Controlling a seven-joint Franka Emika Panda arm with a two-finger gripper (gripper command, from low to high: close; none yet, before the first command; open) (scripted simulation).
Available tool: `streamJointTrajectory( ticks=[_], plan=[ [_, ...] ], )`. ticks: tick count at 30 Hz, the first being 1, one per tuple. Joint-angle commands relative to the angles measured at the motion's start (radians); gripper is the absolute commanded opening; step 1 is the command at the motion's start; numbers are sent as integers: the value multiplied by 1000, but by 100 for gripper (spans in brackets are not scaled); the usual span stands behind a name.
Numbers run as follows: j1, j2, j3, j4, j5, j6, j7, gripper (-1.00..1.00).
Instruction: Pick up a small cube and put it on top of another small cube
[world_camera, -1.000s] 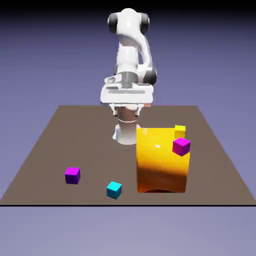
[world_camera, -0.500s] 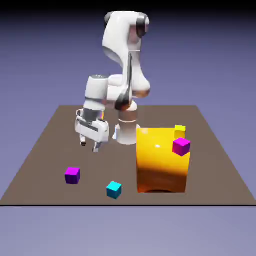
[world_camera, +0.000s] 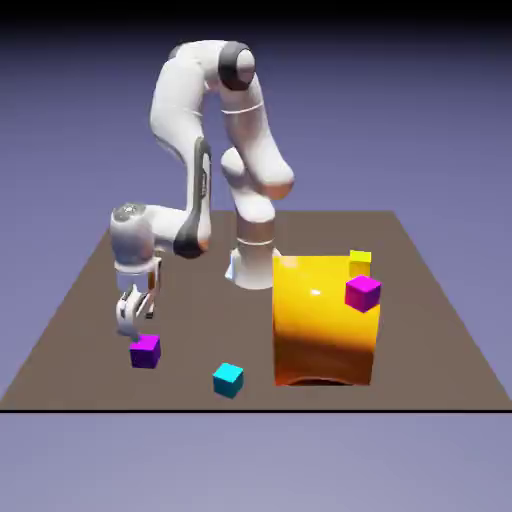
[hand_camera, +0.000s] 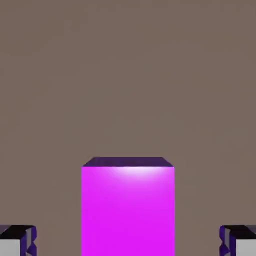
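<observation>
Landmark: big orange-yellow block (world_camera: 322, 325), curved glossy face, highlight on its upper part, low arch cut into its base.
Violet cube (world_camera: 146, 351): on the table, well apart from the block, toward the exterior view's left; flat faces, crisp edges, no pattern.
Jaws: gripper (world_camera: 137, 332) above the violet cube, fingers spread wide, nothing gripped; hand view shows a gap on either side of the cube.
Handling: probably light and stiff, unlikely to dent or crush; smooth faces might slip under a crooked or shallow pinch.
Hold: best taken across the two opposite upright faces that front the fingertips, at mid-height; cube looks square to them, a little lowering likely needed first.
Pink-magenta cube (world_camera: 363, 293): at the block's upper part, its exterior-view right side; cannot tell what bears it. Flat top should suit stacking, though the block could crowd the approach.
Cyan cube (world_camera: 228, 380): on the table, on the block's exterior-view left, nearer it than the violet one; plain, turned at an angle.
Yellow cube (world_camera: 360, 262): past the block's far right, partly hidden, matte-looking.
Tabletop (world_camera: 200, 320): flat dull brown, no visible grain.
Finish: violet top shows a soft pale sheen in the hand view, colour there much pinker; smooth plastic, perhaps.
</observation>
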Motion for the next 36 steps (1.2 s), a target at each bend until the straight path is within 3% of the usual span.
streamJointTrajectory(
  ticks=[1,3,4,11,27,29,34,35,36],
  plan=[
    [20,36,-25,8,-23,28,17,0],
    [51,93,-64,20,-59,73,45,0],
    [51,93,-64,20,-59,73,45,-100],
    [-46,-119,87,-14,77,-103,-53,-100],
    [461,-503,553,360,385,-798,-77,-100],
    [465,-507,557,364,387,-804,-77,-100],
    [474,-410,577,251,317,-621,-22,-100],
    [474,-410,577,251,317,-621,-22,100],
    [474,-410,577,251,317,-621,-22,100]
  ],
)
